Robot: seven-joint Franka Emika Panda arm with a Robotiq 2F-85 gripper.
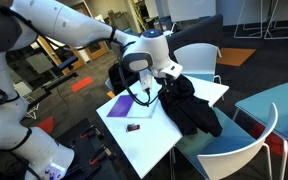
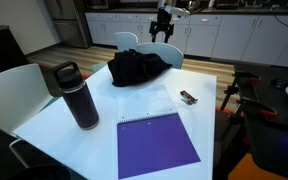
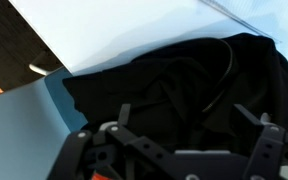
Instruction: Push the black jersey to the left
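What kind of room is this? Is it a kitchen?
Probably an office break room or shared kitchen area. Cabinets with a counter run along the back wall, and a white table with chairs around it holds a water bottle and a purple notebook.

Bare worktop (image 2: pixel 206 76) lies open beyond the jersey (image 2: pixel 137 67); a light blue chair seat fills the frame's lower left.

Black jersey (image 3: pixel 184 80) crumpled on white table (image 3: pixel 124 30); claw (image 3: pixel 184 112) fingers spread apart over it.
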